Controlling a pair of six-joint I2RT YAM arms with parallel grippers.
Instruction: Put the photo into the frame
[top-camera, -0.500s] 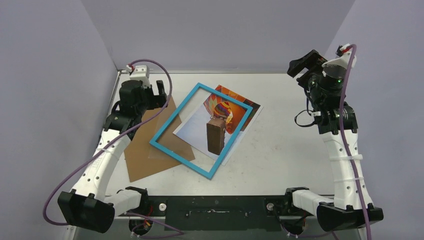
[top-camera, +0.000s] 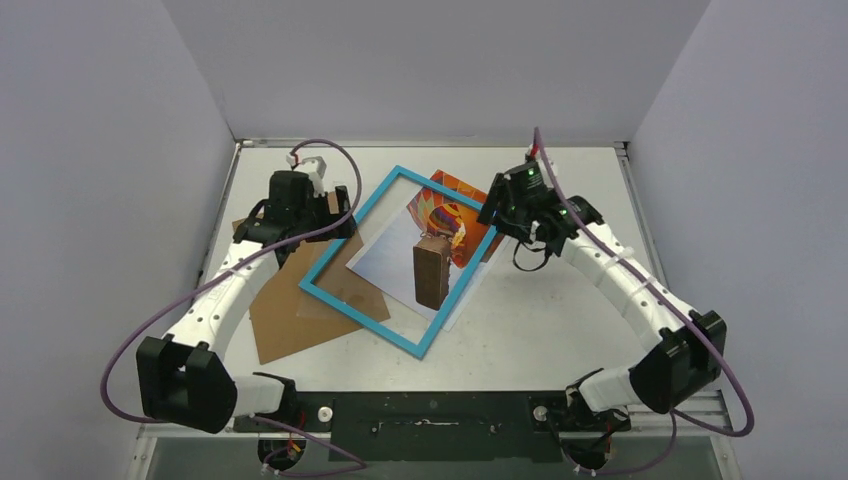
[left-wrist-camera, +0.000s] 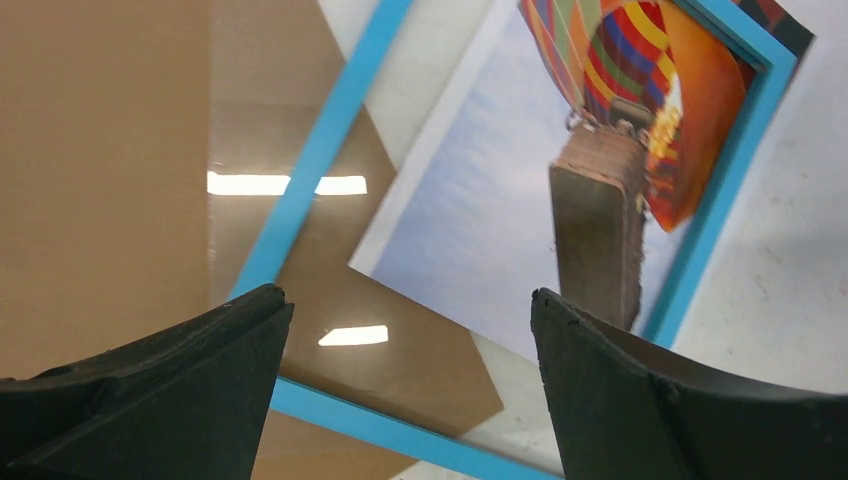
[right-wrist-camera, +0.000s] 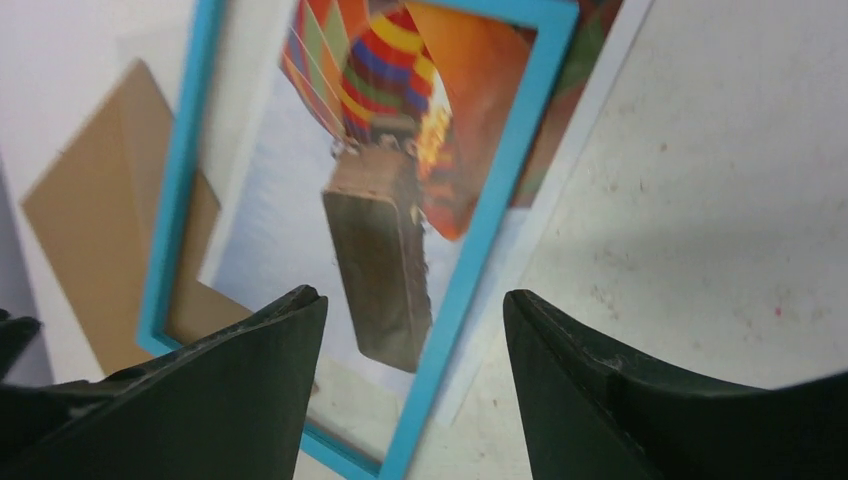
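Observation:
The turquoise frame lies flat and tilted in the middle of the table. The balloon photo lies under it, askew, showing through the pane, with its far right corner and right edge sticking out past the frame. My left gripper hovers open over the frame's far left edge. In the left wrist view the gripper has the frame, photo and brown backing board below it. My right gripper hovers open at the frame's far right corner; the right wrist view shows this gripper above the frame's right rail and the photo.
A plain brown backing board lies left of centre, partly under the frame's left corner, and shows again as the board in the left wrist view. Grey walls close in the table on three sides.
The right arm has swung in from the far right corner to the frame's far right corner, its jaws a little narrower. The left gripper has moved right toward the frame's far left edge.

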